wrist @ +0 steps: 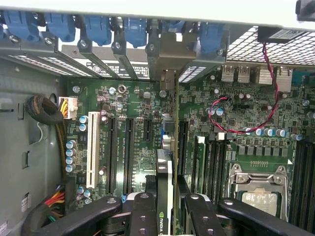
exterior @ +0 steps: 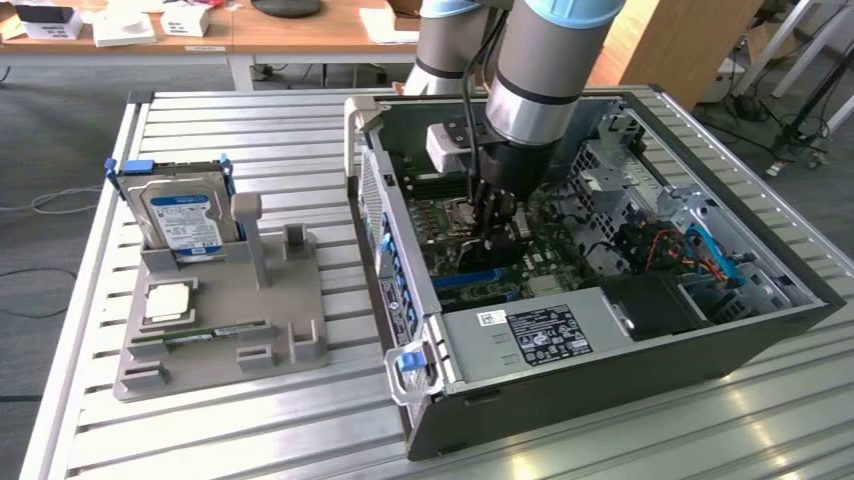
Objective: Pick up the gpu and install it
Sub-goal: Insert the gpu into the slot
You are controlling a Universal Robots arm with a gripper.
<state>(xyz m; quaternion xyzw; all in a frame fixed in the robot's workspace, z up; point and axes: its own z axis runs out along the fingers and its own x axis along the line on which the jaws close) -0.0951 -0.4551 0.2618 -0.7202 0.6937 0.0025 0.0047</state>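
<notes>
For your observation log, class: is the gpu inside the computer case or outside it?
Inside. The gpu stands edge-on in the gripper over the motherboard slots; whether it is seated, cannot tell.

The ribbed silver table [exterior: 200, 120] was bare metal with a dull sheen. The grey moulded fixture tray [exterior: 274, 300] was matt plastic. The open computer case [exterior: 641, 370] was sheet metal, perforated in places, with glossy blue plastic latches [wrist: 98, 27]. The green motherboard [wrist: 147, 98] had a rough face. The gpu [wrist: 164, 172], a thin dark card, showed a greyish-tan metallic edge. The gripper [wrist: 167, 216] had matt black fingers [wrist: 143, 216].
</notes>
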